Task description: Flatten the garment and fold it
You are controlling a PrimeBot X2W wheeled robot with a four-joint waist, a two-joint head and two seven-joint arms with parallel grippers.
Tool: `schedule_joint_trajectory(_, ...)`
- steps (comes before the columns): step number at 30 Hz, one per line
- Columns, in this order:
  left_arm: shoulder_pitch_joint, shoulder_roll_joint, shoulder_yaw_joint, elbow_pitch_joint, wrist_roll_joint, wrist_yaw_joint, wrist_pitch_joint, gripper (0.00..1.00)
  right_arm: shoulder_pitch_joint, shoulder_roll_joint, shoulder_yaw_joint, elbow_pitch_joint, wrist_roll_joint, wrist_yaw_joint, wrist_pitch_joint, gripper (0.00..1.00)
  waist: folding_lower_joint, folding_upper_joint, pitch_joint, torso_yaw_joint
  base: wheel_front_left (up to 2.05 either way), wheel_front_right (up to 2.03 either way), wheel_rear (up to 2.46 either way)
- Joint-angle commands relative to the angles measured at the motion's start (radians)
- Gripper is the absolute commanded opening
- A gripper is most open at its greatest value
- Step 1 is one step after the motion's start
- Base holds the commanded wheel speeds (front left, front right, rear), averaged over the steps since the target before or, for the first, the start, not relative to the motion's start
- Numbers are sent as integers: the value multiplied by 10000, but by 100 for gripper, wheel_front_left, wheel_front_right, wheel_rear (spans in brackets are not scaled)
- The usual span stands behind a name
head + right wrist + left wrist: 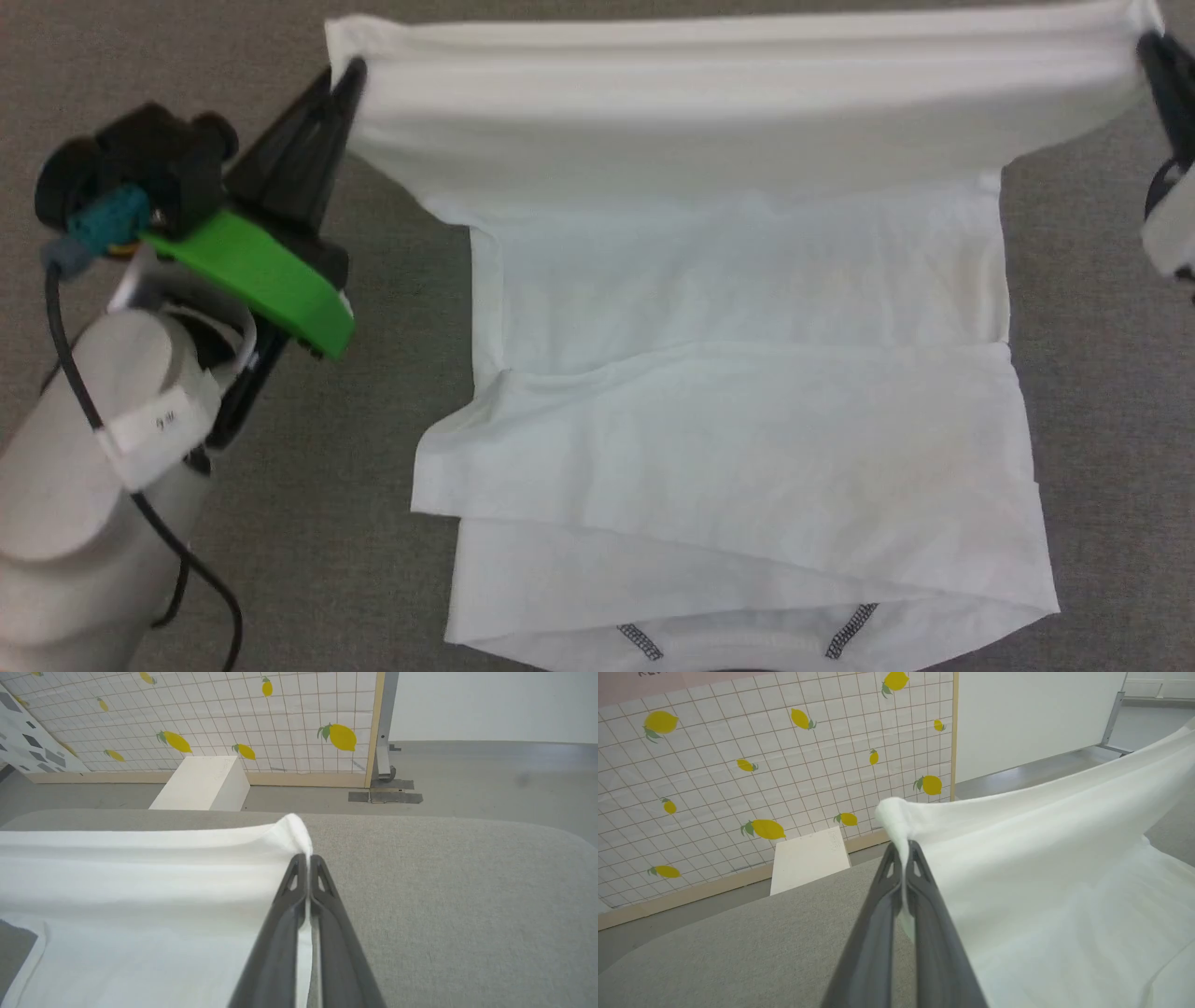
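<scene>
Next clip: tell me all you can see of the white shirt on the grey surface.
The thin white shirt lies partly folded on the grey fabric-covered surface, layers overlapping across its body. Dark grey zigzag stitching marks the neckline at the near edge. Its far edge is lifted and stretched taut between the left gripper and right gripper, each corner pinched in shut fingers.

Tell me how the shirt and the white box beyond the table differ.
The garment is thin, soft cloth, folded over itself; the white box is rigid with flat faces. The garment lies on the grey table with its far edge pinched by the left gripper and right gripper; the box stands on the floor beyond, untouched. Both are white.
</scene>
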Motion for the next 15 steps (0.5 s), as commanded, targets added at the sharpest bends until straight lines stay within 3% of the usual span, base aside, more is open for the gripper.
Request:
schedule_joint_trajectory(1,638,186,31,-436,-120,193,-50,0,662,92,-106,-373,213,-15,75,0,1,0,-1017,-50,0,0,0)
schedule_joint_trajectory(8,3481,846,-203,-2699,362,1315,-253,0,3901,801,-323,-2308,907,-15,132,0,1,0,-1757,-145,0,0,0)
schedule_joint_trajectory(15,5776,851,-914,-3677,564,2013,-444,0,6500,1279,-406,-3076,1504,-15,-279,0,1,0,-2258,-289,0,0,0)
